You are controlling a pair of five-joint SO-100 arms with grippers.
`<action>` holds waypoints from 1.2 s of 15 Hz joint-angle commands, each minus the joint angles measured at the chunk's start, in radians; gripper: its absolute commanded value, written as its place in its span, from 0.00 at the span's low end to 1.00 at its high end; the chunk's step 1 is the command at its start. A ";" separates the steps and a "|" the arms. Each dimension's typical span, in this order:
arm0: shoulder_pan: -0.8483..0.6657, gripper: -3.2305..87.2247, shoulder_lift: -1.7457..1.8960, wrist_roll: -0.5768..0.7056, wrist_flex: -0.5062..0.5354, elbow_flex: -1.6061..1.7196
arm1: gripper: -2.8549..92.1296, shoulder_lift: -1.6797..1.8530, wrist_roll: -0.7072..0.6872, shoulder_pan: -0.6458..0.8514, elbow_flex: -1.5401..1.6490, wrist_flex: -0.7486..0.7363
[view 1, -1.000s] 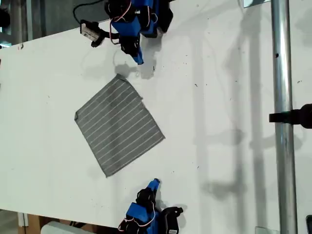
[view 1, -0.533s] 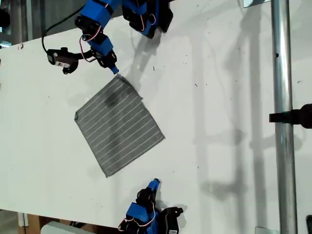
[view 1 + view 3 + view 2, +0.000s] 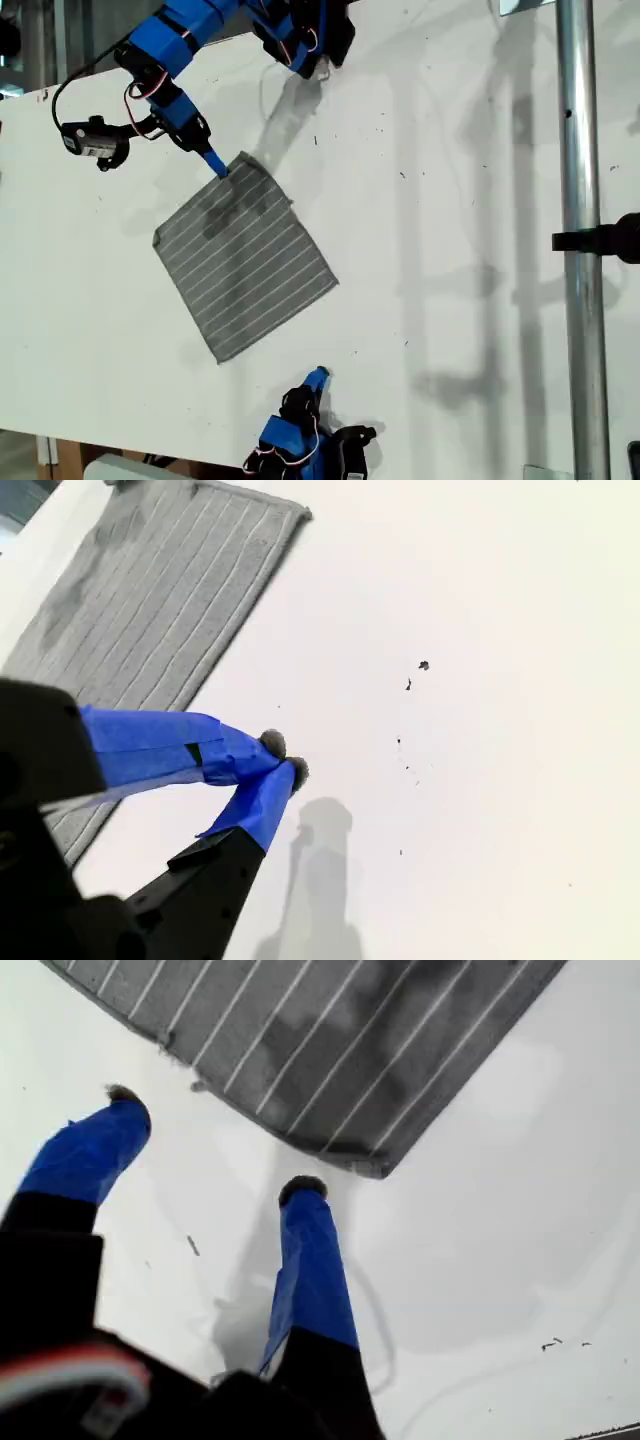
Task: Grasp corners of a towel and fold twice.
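Observation:
The grey towel with thin white stripes lies flat as a diamond on the white table. My first gripper comes in from the exterior view's top and hovers just beside the towel's uppermost corner. The first wrist view shows this gripper open, its blue fingers spread, with the corner just beyond the fingertips and nothing between them. My second gripper rests shut near the exterior view's bottom edge, apart from the towel. The second wrist view shows its tips closed on nothing, the towel off to one side.
A vertical metal pole with a black clamp stands at the exterior view's right. A small camera on a cable hangs off the first arm. The table's edge runs along the exterior view's top and bottom.
My first arm has swung toward the exterior view's left and reached out, bringing its gripper to the towel's uppermost corner. The second arm and the towel have not moved.

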 commanded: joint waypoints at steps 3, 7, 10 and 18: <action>0.011 0.00 0.003 -0.005 0.005 0.006 | 0.42 -0.098 -0.043 0.040 0.124 -0.175; 0.008 0.00 0.003 0.000 0.005 0.006 | 0.41 -0.201 -0.057 0.115 0.336 -0.402; 0.008 0.00 0.003 0.011 0.005 0.006 | 0.41 -0.290 -0.072 0.169 0.413 -0.528; -0.006 0.00 0.003 0.005 0.005 0.006 | 0.06 -0.486 -0.110 0.149 0.328 -0.572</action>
